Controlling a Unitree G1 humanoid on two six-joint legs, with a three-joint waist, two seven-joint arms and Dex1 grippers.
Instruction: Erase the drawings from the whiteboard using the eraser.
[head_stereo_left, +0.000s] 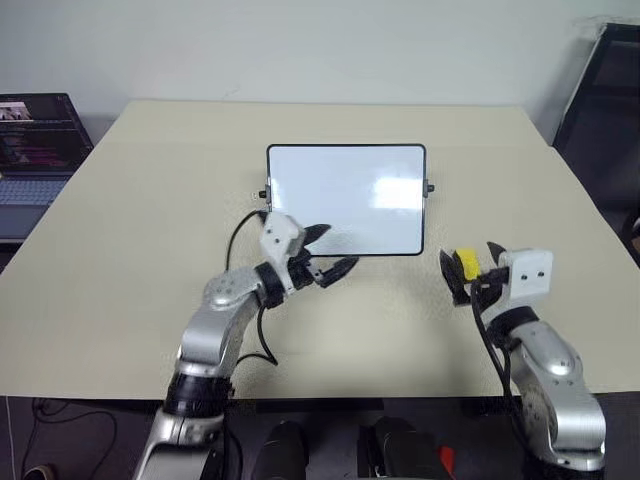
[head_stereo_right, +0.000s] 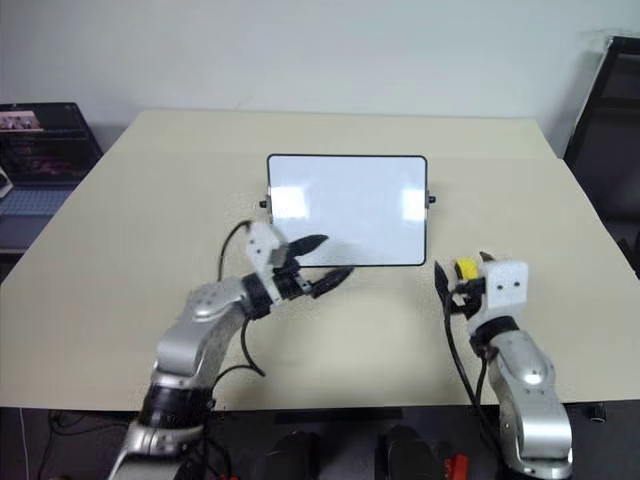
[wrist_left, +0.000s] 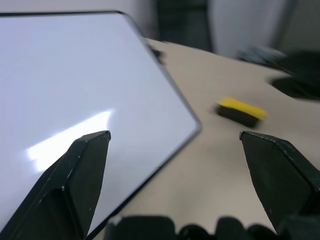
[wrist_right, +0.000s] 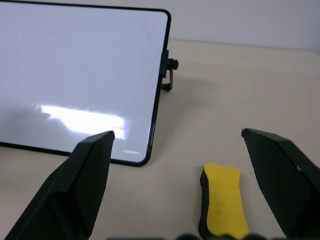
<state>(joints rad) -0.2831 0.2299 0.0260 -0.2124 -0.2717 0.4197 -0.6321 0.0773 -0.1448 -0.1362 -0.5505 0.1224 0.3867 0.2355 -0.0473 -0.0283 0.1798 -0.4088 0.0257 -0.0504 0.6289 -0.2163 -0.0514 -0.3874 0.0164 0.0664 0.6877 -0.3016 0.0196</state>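
The whiteboard (head_stereo_left: 345, 195) stands in the middle of the table, its glossy surface blank white with glare; I make out no drawings on it. The yellow eraser (wrist_right: 223, 206) with its dark underside rests on the table just off the board's near right corner. My right gripper (head_stereo_left: 470, 268) is open around the eraser, both fingers apart from it. My left gripper (head_stereo_left: 338, 248) is open and empty at the board's near edge, pointing toward the right. From the left wrist view the eraser (wrist_left: 241, 111) lies beyond the board's corner.
The beige table (head_stereo_left: 150, 250) spreads wide around the board. An open laptop (head_stereo_left: 35, 150) stands beyond its left edge, and dark furniture (head_stereo_left: 600, 100) beyond its right edge. A black cable (head_stereo_left: 240, 235) loops by my left wrist.
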